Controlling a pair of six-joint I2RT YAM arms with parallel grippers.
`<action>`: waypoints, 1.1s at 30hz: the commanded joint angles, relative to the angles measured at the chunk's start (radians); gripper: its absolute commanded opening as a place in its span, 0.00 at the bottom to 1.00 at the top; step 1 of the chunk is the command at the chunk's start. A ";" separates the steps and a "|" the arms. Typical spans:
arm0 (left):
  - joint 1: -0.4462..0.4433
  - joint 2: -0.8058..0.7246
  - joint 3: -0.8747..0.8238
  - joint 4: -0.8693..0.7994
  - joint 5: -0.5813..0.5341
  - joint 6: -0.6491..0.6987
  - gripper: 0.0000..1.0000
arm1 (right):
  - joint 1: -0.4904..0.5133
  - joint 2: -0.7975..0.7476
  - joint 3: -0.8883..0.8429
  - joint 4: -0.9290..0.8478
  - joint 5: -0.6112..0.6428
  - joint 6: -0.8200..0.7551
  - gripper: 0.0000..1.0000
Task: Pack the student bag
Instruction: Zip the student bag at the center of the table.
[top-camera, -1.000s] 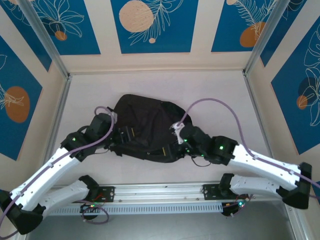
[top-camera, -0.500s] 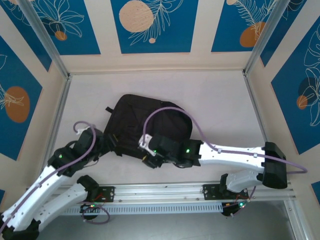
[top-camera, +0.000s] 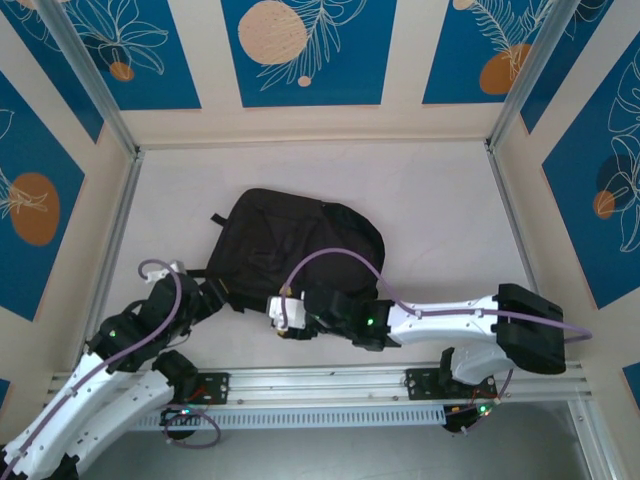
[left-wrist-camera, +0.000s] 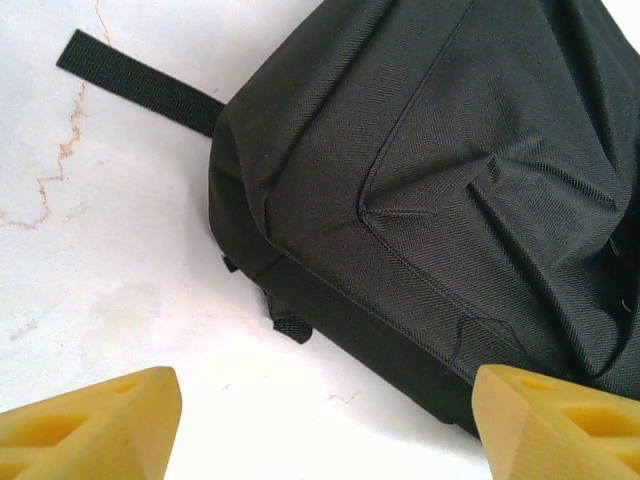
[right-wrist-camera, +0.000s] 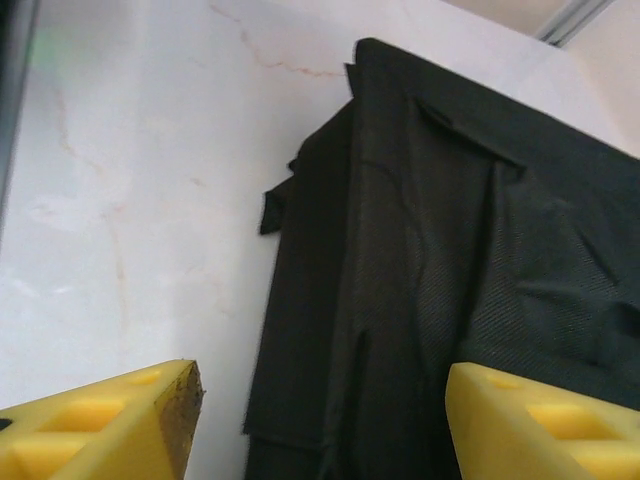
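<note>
The large black soft fabric backpack (top-camera: 300, 255) lies flat in the middle of the white marbled tabletop (top-camera: 440, 220). It looks limp and likely to sag, so pinch a thick seam or the black webbing strap (left-wrist-camera: 135, 85). The left claw (left-wrist-camera: 322, 425) and right claw (right-wrist-camera: 318, 420) gape empty at its near edge.

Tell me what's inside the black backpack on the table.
Its contents are covered: the backpack lies on the white table with black fabric over the whole interior. What shows is its outer panels, a pocket seam and a loose strap.
</note>
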 joint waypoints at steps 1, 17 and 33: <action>0.009 0.001 -0.009 0.016 -0.034 0.045 0.77 | -0.002 0.057 0.049 0.039 0.044 -0.031 0.58; 0.009 0.069 -0.080 0.102 0.018 0.005 0.78 | 0.029 0.016 0.020 0.048 0.174 0.030 0.05; 0.008 0.182 -0.135 0.297 0.100 -0.064 0.77 | 0.027 -0.055 -0.065 0.051 0.101 0.154 0.00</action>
